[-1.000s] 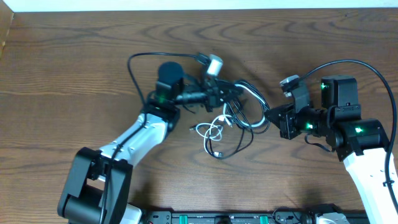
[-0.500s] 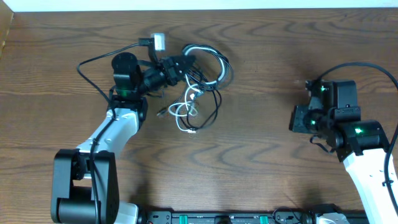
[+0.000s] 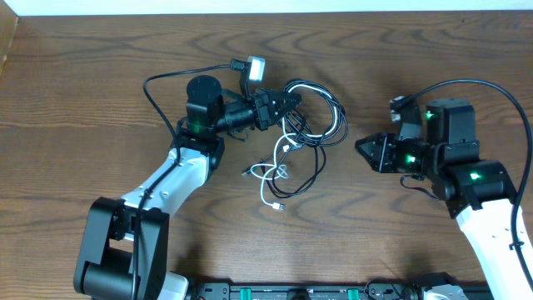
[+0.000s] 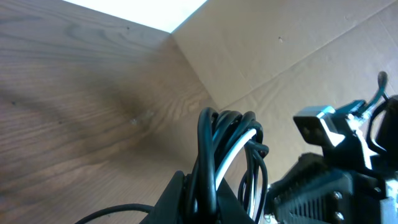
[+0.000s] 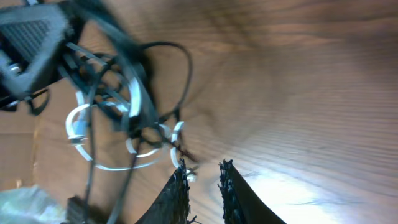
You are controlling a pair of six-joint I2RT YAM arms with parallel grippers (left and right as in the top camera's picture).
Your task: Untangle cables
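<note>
The cables (image 3: 321, 125) are a bundle of black loops with a thin white cord (image 3: 271, 179) trailing toward the table's front. My left gripper (image 3: 283, 102) is shut on the bundle's top left part. In the left wrist view the black and white strands (image 4: 214, 134) rise straight out of the closed left gripper (image 4: 201, 180). My right gripper (image 3: 361, 147) sits just right of the bundle, pointing at it and apart from it. In the right wrist view the right gripper (image 5: 202, 169) is open and holds nothing, with the cables (image 5: 134, 93) lying ahead of it.
A thick black wire (image 3: 162, 83) loops from the left arm across the wood table (image 3: 100, 167). Another thick black wire (image 3: 491, 92) arcs over the right arm. A rail (image 3: 300, 292) runs along the front edge, and a cardboard wall (image 4: 298, 50) stands at the side.
The left gripper swung left with the bundle, then came back toward the middle. The right gripper pulled away to the right, returned near the bundle and has parted its jaws.
</note>
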